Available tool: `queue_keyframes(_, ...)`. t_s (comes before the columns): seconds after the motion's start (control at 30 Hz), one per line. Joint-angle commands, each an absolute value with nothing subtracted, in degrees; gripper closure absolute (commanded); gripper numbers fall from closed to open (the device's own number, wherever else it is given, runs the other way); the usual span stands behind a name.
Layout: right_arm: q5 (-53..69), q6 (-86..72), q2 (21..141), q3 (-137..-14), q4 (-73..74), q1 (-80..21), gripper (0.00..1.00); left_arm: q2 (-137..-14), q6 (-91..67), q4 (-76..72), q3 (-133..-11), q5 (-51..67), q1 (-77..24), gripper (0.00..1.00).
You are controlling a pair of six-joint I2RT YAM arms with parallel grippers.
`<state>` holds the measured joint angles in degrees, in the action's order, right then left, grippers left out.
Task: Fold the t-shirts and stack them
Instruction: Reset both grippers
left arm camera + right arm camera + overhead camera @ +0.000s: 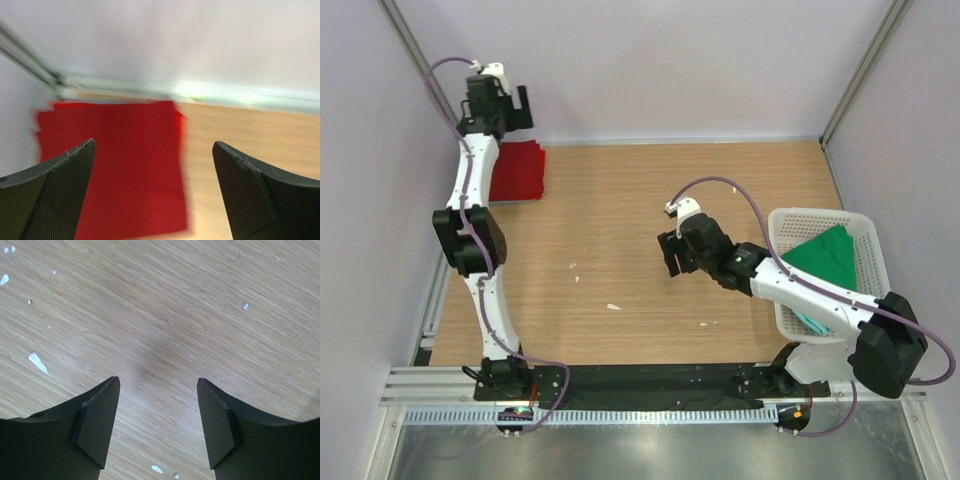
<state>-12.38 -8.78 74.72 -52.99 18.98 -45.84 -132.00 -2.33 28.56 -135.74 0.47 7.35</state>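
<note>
A folded red t-shirt [518, 171] lies flat at the far left of the table by the back wall; it and the shirt on top fill the left of the left wrist view [115, 165]. My left gripper [500, 108] is open and empty above the shirt's far edge, its jaws wide apart [154, 150]. A green t-shirt [825, 258] lies crumpled in the white basket [868, 235], with a teal one [810, 322] under it. My right gripper [672, 256] is open and empty over bare wood in the middle of the table [158, 382]. A dark maroon shirt lies on top of the red one.
The white basket stands at the table's right edge beside the right arm. Small white flecks [613, 306] lie on the wooden tabletop [620, 230]. Pale walls close in the back and sides. A metal rail runs along the near edge [620, 385].
</note>
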Motion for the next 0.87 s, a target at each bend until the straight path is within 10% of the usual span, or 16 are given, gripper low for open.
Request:
queue_keyframes(0.0, -16.2, -17.4, 71.9, -50.9, 16.3, -44.7, 0.30, -118.5, -10.6, 26.6, -123.1, 0.4, -4.0, 0.00)
queue_keyframes(0.2, -15.2, -29.5, 69.0, -45.9, 12.8, -42.3, 0.21, -100.3, -30.3, 22.8, -88.6, 17.8, -16.6, 0.00)
queue_keyframes(0.47, -13.5, -51.1, 60.5, -29.5, -1.6, -39.8, 0.00, -74.0, -62.6, -23.0, -40.6, 45.3, -18.9, 0.00)
queue_keyframes(0.83, -10.0, -65.7, 46.2, -10.6, -14.1, -39.9, 0.00, -68.8, -98.5, -88.7, -4.0, 39.4, -18.6, 0.01)
